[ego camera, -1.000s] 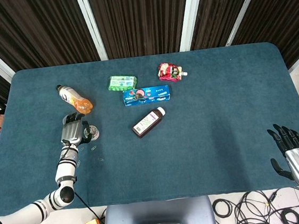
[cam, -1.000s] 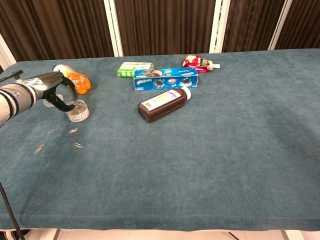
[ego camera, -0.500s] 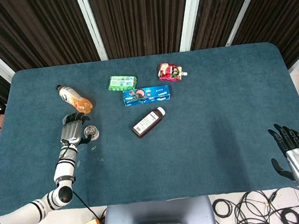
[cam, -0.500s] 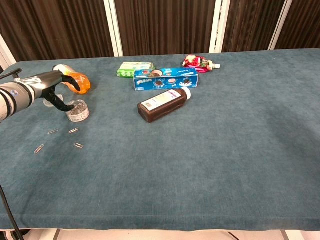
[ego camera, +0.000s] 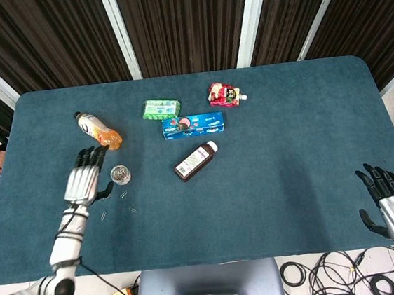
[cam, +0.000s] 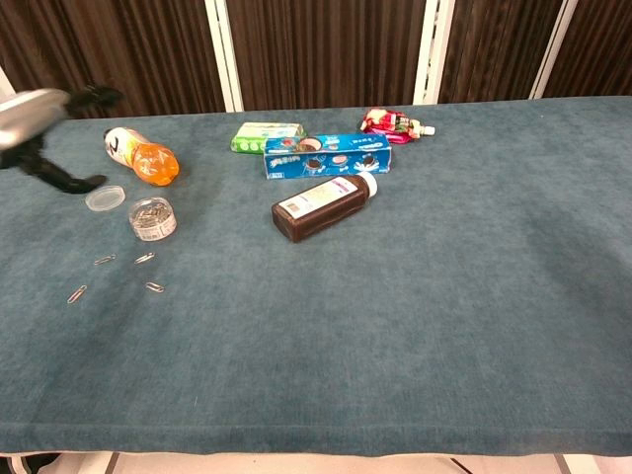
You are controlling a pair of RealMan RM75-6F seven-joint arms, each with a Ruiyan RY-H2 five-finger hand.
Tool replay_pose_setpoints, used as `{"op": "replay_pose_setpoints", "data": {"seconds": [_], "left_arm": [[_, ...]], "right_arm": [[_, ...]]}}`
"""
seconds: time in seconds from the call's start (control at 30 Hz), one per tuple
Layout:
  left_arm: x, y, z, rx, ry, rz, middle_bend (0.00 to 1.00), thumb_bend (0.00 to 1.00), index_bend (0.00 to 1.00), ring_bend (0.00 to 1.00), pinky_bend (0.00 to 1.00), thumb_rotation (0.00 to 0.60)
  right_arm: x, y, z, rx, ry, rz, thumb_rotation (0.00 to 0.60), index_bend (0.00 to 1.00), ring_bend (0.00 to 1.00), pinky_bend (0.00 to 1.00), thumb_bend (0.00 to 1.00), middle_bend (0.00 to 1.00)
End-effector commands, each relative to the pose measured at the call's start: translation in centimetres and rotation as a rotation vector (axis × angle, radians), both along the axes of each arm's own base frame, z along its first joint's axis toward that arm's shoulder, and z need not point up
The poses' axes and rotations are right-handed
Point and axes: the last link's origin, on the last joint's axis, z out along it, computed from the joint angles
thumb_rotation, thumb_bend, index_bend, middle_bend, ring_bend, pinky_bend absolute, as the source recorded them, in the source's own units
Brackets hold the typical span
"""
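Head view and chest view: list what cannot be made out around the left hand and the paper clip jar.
- Left hand: chest view, blurred and cut off by the left edge; finger pose unclear.
- Jar lid: head view, hidden under the left hand.
- Loose paper clips: head view, too small to count.
- Paper clip jar: both views, contents too small to count.
- Right hand: absent from chest view; head view's bottom edge cuts its wrist.

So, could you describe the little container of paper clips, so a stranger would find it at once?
Look at the left part of the blue table, just right of the left hand. The small clear jar stands upright without its lid, filled with metal clips; the orange bottle behind it lies on its side.
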Motion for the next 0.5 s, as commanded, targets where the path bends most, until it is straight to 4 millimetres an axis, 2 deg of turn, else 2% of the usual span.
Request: {"op": "replay_pose_setpoints", "data": {"seconds": [0.03,0.1,0.2,0.3,0.5], "left_arm": [[-3.7,-10.7,4.6,0.054,-0.013,-0.119,0.02,0.34,0.0,0.0,0.02,0.6],[-5.4,-13.8,5.3,0.065,0.003,-0.101,0.0,0.34,0.0,0.0,0.01,0.6],[-7.0,-16.2,5.8,0.12,0.027,-0.091,0.0,0.34,0.0,0.0,0.0,0.6],[-7.8,-16.7,5.9,0.178,0.027,-0.084,0.0,0.34,0.0,0.0,0.0,0.6],[-8.9,-16.6,6.1,0.147,0.047,-0.031,0.0,0.34,0.0,0.0,0.0,0.6]], "right_arm": [[0.0,0.0,-0.2,-0.002,0.004,-0.004,0.6,0.0,0.0,0.12,0.37,0.0],[0.0,-0.2,-0.4,-0.001,0.011,-0.008,0.6,0.0,0.0,0.12,0.37,0.0],[0.1,-0.4,-0.8,0.004,0.02,-0.012,0.6,0.0,0.0,0.12,0.37,0.0],[0.2,-0.5,-1.2,0.01,0.028,-0.015,0.6,0.0,0.0,0.12,0.37,0.0],[0.3,-0.9,-1.6,0.023,0.042,-0.017,0.6,0.0,0.0,0.12,0.37,0.0]]}}
